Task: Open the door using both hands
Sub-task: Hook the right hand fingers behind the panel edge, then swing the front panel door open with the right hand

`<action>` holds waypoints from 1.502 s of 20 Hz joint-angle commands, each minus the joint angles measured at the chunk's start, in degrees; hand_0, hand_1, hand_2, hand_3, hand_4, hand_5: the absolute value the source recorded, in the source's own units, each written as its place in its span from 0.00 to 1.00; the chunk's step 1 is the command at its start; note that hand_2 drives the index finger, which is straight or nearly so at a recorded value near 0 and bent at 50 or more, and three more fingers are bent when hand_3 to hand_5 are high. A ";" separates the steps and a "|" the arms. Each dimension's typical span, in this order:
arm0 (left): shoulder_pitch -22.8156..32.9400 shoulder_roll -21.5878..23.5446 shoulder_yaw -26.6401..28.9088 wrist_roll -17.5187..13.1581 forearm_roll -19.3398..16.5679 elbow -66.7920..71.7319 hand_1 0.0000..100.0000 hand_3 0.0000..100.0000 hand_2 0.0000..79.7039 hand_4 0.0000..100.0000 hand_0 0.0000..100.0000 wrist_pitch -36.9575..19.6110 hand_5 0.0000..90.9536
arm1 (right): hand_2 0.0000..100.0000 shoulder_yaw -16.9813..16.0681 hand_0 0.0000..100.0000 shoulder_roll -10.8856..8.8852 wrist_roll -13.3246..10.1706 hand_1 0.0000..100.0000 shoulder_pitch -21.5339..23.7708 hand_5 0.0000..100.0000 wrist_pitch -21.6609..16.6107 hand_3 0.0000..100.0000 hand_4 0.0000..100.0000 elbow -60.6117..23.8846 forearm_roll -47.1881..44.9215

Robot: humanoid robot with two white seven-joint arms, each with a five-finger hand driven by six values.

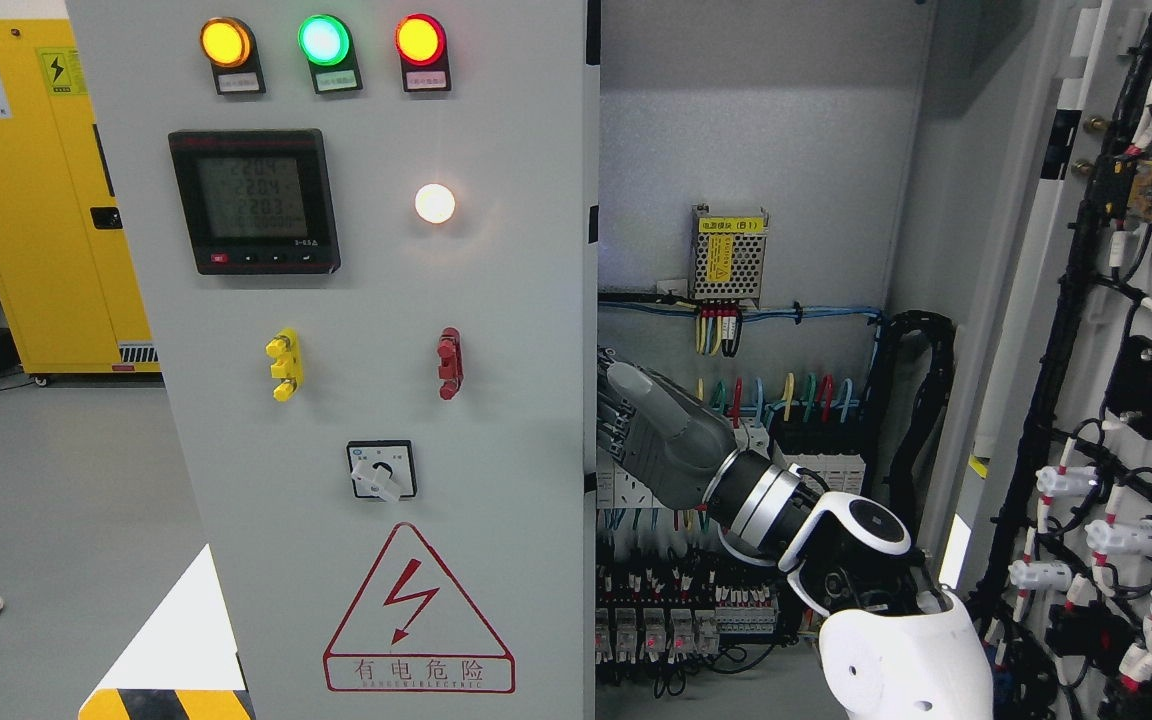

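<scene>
One view only, from the head camera. You face a grey electrical cabinet. Its left door (356,400) is closed and fills the middle of the picture; it carries three lit lamps (321,42) at the top, a meter (254,200) below them, a rotary switch (382,472) lower down, and a red warning triangle (419,615) near the bottom.

Right of that door the cabinet stands open, showing wiring and terminal rows (736,480) inside. The right door (1116,400) is swung wide, its inner face covered in cable looms.

Your right hand (636,425) reaches in from the lower right, and sits at the free edge of the left door, about level with the switch. Its fingers lie against or behind that edge, but you cannot tell whether they are curled round it or loose. Your left hand is not visible.

To do this step well, I judge you should hook the fingers firmly behind the door's edge, keep clear of the terminals just behind the hand, and pull outward along the hinge arc rather than sideways.
</scene>
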 commanded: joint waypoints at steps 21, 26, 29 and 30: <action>0.00 1.49 -0.08 -0.02 0.00 0.00 0.56 0.00 0.00 0.00 0.12 0.01 0.00 | 0.04 -2.52 0.00 -0.04 4.93 0.50 -0.06 0.00 0.25 0.00 0.00 1.75 -2.21; 0.00 1.40 -0.08 -0.02 0.00 0.00 0.56 0.00 0.00 0.00 0.12 0.01 0.00 | 0.04 -1.38 0.00 -1.45 4.93 0.50 2.05 0.00 0.25 0.00 0.00 -0.98 -6.53; 0.00 1.49 0.01 -0.02 0.00 0.00 0.56 0.00 0.00 0.00 0.12 0.01 0.00 | 0.04 0.55 0.00 -1.63 4.93 0.50 4.07 0.00 0.34 0.00 0.00 -3.87 -6.53; 0.00 1.49 -0.08 -0.02 0.00 0.00 0.56 0.00 0.00 0.00 0.12 0.01 0.00 | 0.04 1.86 0.00 -1.63 4.84 0.50 4.77 0.00 0.34 0.00 0.00 -4.66 -6.53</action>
